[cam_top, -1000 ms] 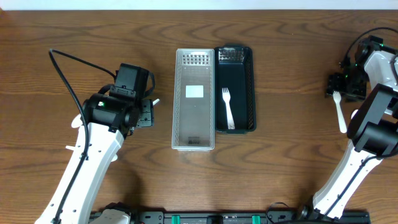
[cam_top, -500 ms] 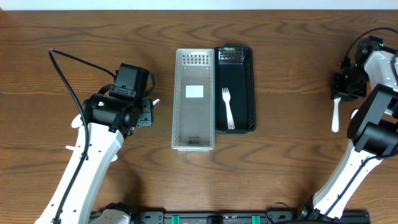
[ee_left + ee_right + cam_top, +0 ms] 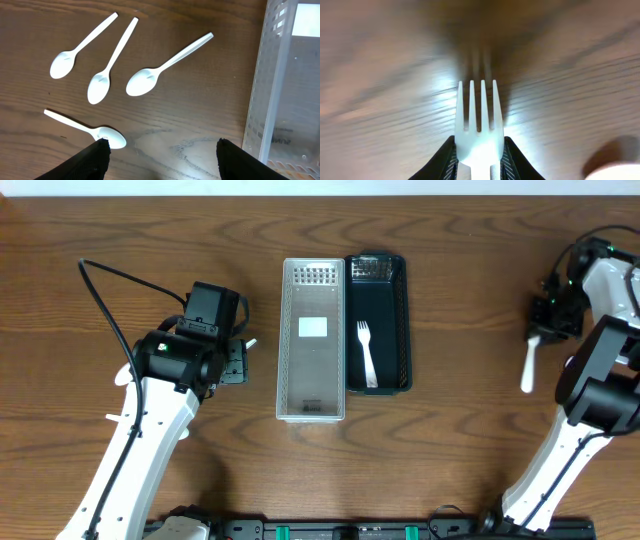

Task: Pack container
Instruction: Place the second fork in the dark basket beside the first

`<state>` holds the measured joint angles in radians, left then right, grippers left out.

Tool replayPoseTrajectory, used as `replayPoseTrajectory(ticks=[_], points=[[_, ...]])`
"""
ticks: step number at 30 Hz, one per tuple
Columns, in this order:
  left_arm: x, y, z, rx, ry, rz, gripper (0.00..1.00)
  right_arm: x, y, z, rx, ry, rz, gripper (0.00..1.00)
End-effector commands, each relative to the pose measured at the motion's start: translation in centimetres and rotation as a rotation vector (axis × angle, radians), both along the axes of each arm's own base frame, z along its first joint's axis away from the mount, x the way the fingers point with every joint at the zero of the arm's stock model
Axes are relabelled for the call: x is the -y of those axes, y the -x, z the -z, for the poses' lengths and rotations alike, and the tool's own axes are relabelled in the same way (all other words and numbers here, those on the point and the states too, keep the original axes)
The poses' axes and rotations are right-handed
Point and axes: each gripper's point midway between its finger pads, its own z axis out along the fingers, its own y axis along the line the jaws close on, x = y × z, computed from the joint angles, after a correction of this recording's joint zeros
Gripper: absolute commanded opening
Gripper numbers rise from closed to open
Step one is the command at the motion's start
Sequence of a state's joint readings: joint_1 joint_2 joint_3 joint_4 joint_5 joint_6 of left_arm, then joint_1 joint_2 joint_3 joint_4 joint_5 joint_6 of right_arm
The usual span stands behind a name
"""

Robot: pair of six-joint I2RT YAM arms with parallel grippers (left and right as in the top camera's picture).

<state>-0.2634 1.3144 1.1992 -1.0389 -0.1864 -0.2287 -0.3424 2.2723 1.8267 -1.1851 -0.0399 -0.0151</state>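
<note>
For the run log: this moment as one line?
right gripper: shut on white plastic fork | left gripper: open, by four white plastic spoons | dark plastic tray: holds second fork

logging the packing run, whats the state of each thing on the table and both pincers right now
left pincer, open, empty
right pincer, shut on held fork
held fork, gripped, outside the tray
black tray, open, one white fork lying inside
clear container, beside black tray, looks empty
spoons, five loose on table

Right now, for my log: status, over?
Right gripper shut on white fork. Left gripper open over spoons. Packed fork in dark tray; no obstruction seen.
</note>
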Motion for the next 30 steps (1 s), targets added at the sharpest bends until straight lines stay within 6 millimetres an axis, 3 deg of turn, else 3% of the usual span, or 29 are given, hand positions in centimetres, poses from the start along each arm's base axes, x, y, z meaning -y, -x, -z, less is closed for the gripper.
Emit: replayPoseTrajectory(ticks=[1, 6, 8, 11, 14, 18, 25, 27, 30], points=[[-0.2, 0.0, 0.1, -0.002, -0.007, -0.001, 0.71, -5.2, -3.7, -9.8, 0.258, 0.004, -0.066, 0.12], [-0.2, 0.0, 0.1, -0.002, -0.007, -0.001, 0.71, -14.0, -4.1, -17.0, 0.432, -0.003, -0.204, 0.11], [-0.2, 0.0, 0.1, -0.002, -0.007, -0.001, 0.71, -17.8, -3.8, -18.6, 0.476, -0.021, -0.268, 0.11], [-0.2, 0.0, 0.1, -0.002, -0.007, -0.001, 0.71, -23.3, -3.0, -19.3, 0.495, -0.059, -0.348, 0.06], [-0.3, 0.0, 0.1, -0.002, -0.007, -0.002, 0.71, -28.3, -2.2, -18.3, 0.485, -0.089, -0.433, 0.07], [-0.3, 0.0, 0.1, -0.002, -0.007, -0.002, 0.71, -32.5, -1.6, -15.8, 0.443, -0.081, -0.49, 0.1], [-0.2, 0.1, 0.1, -0.002, -0.007, -0.001, 0.72, -35.4, -1.0, -9.5, 0.309, -0.056, -0.517, 0.12], [-0.3, 0.1, 0.1, -0.002, -0.007, -0.002, 0.78, -35.6, -1.0, -7.8, 0.277, -0.049, -0.522, 0.13], [-0.2, 0.1, 0.1, -0.002, -0.007, -0.001, 0.79, -35.5, -1.1, -6.8, 0.258, -0.042, -0.523, 0.15]])
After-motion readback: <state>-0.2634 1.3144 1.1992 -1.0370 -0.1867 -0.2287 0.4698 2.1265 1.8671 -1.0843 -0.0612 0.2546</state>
